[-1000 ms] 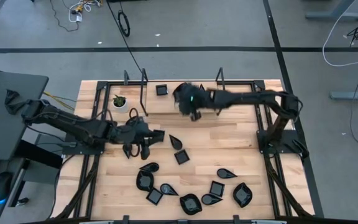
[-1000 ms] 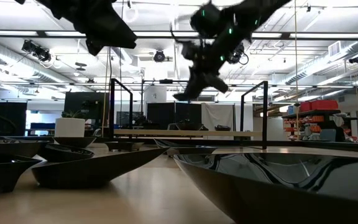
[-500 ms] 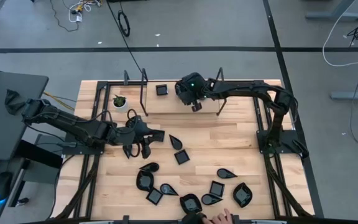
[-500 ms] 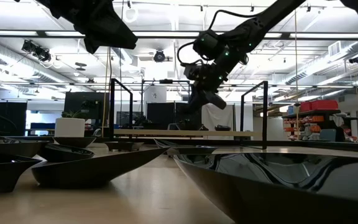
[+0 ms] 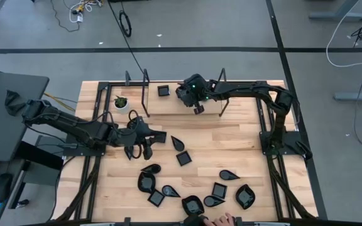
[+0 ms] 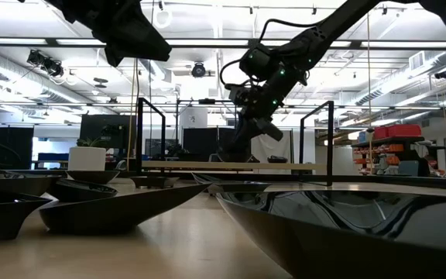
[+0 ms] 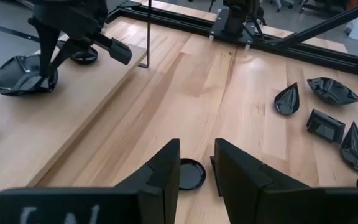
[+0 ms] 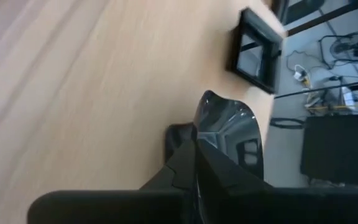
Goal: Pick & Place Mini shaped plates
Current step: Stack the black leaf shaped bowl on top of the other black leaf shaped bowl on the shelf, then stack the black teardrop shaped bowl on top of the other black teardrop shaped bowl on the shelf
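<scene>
My right gripper [image 5: 192, 100] is shut on a glossy black rounded mini plate [image 7: 18, 74] over the raised wooden strip [image 5: 244, 100] at the table's far side. A square plate [image 5: 163, 91] lies on the strip just to the left of it. My left gripper [image 7: 196, 163] hovers open at the table's left middle, above a small round plate [image 7: 191, 174] lying on the wood, with nothing between its fingers. Several more black plates [image 5: 192, 204] lie spread over the table's near half. My right gripper pinches the plate's rim [image 8: 211, 127] between its two fingers, which slant down toward the far left. The plate hangs tilted below the fingertips. In the left wrist view its underside [image 7: 11, 87] looks to be at the strip's surface; whether it rests there I cannot tell.
A white pot with a green plant [image 5: 121, 102] stands at the far left beside black upright frame posts [image 5: 146, 85]. A person's hand [image 5: 222, 220] reaches in at the near edge by a plate. Bare wood lies in the table's middle and right.
My right gripper has carried its plate toward the table's far edge and down, over the raised strip, then nearly stopped. A person's hand has come in at the table's near edge.
</scene>
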`<state>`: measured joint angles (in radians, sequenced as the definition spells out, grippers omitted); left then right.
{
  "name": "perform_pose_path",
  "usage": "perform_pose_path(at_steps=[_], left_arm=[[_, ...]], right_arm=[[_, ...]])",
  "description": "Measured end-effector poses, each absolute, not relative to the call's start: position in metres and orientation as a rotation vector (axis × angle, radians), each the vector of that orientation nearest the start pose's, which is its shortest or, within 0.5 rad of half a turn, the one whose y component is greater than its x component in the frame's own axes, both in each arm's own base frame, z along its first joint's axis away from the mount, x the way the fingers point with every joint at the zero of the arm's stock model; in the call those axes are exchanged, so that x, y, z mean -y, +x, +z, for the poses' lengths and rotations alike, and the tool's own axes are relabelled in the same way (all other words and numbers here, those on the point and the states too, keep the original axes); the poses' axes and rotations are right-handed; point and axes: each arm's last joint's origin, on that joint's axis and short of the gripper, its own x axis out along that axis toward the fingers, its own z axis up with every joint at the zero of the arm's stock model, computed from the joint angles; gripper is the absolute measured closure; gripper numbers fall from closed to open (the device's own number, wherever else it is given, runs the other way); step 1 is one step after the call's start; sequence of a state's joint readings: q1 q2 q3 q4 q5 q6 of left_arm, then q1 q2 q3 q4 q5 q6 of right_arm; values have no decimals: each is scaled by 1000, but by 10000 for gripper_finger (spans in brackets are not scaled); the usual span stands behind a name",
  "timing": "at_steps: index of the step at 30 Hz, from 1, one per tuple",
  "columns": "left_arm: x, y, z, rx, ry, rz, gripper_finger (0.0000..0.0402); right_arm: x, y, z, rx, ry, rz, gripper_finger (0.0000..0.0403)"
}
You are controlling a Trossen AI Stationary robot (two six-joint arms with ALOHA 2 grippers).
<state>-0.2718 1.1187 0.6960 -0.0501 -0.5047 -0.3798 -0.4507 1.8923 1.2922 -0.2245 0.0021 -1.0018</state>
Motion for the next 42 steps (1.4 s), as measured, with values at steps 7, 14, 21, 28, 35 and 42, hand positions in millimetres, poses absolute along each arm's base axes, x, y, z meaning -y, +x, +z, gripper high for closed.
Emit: perform_pose_path(at_steps=[7, 14, 21, 28, 35, 42], left_arm=[[50, 231, 253, -389, -193, 308, 296], [50, 231, 253, -389, -193, 307, 296], [50, 231, 253, -389, -193, 307, 296], [50, 231, 253, -389, -193, 307, 296], [50, 231, 253, -390, -193, 307, 296], [50, 231, 252, -392, -192, 307, 296]], right_arm=[[177, 363, 193, -976, -733, -19, 366], [175, 360, 201, -1012, -759, -80, 299], [154, 362, 224, -944, -724, -134, 253], [116, 365, 252, -772, -253, -307, 250], [33, 363, 266, -773, -83, -118, 255], [-44, 371, 248, -795, 0, -84, 278]])
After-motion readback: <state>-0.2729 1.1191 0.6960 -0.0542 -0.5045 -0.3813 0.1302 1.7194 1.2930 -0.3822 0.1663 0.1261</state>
